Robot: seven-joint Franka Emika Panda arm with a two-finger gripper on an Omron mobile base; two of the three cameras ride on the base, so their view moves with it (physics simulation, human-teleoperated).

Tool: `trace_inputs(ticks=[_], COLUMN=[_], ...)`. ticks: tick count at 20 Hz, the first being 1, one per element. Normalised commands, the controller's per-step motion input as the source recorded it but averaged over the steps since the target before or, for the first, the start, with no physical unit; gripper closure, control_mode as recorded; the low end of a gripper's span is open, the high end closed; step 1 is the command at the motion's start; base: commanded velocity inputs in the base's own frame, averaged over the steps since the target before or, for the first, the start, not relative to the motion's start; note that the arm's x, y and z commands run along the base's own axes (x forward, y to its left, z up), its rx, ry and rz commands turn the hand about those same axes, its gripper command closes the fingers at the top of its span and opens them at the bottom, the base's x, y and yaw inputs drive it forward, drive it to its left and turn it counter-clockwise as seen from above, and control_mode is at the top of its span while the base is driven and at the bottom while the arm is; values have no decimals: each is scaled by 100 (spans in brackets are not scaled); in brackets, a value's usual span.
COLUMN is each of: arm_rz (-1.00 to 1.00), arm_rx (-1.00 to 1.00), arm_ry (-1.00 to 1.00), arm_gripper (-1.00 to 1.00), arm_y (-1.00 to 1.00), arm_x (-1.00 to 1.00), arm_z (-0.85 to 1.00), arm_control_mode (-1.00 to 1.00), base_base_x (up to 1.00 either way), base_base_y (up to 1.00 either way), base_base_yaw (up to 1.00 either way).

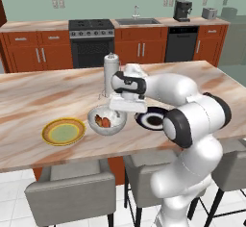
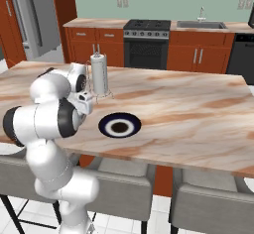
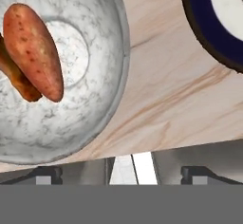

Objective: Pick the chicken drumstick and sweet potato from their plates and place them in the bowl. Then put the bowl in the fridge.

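Both foods are in the bowl (image 3: 57, 123) now: you see the sweet potato (image 3: 33, 50) lying alongside the drumstick (image 3: 16, 78), touching it, both off to one side of the bowl floor. In the hand view the potato's long axis runs roughly top to bottom of the frame, tilted slightly, with the drumstick poking out from under it at the frame's left edge. The yellow plate (image 1: 63, 132) and the navy plate (image 2: 119, 126) both sit bare on the desk (image 1: 43, 96), one on each side of the bowl.

Claw (image 1: 119, 109): released, jaws spread wide, nothing between them. It hangs just above the bowl's rim on the side toward the navy plate.

Judgement: the pick-and-drop part looks done; the step in hand is taking the bowl itself. The relation that counts for you: the near rim of the bowl lies just off the claw's centre line in the hand view, toward the frame's left, with the navy plate (image 3: 213, 23) close on the opposite side. You probably want one finger inside the wall and one outside, clear of the potato.

A paper towel roll (image 2: 99, 74) stands upright behind the bowl.

Labels or writing: none readable anywhere in these frames.
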Motion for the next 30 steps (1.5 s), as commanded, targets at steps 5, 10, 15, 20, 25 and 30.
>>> trace_inputs(ticks=[5,10,15,20,25,30], arm_rz=[-6,-3,-2,-1,0,0], arm_rx=[-7,0,0,0,0,0], arm_ry=[-26,-2,0,0,0,0], arm_gripper=[-100,-100,-100,-100,-100,-100], arm_y=[-1,-1,0,0,0,3], arm_x=[-1,10,19,21,18,11], arm_z=[-11,0,-3,-9,-8,-18], arm_control_mode=[-100,-100,-100,-100,-100,-100], base_base_x=[0,0,0,0,0,0], base_base_y=[0,0,0,0,0,0], base_base_yaw=[0,0,0,0,0,0])
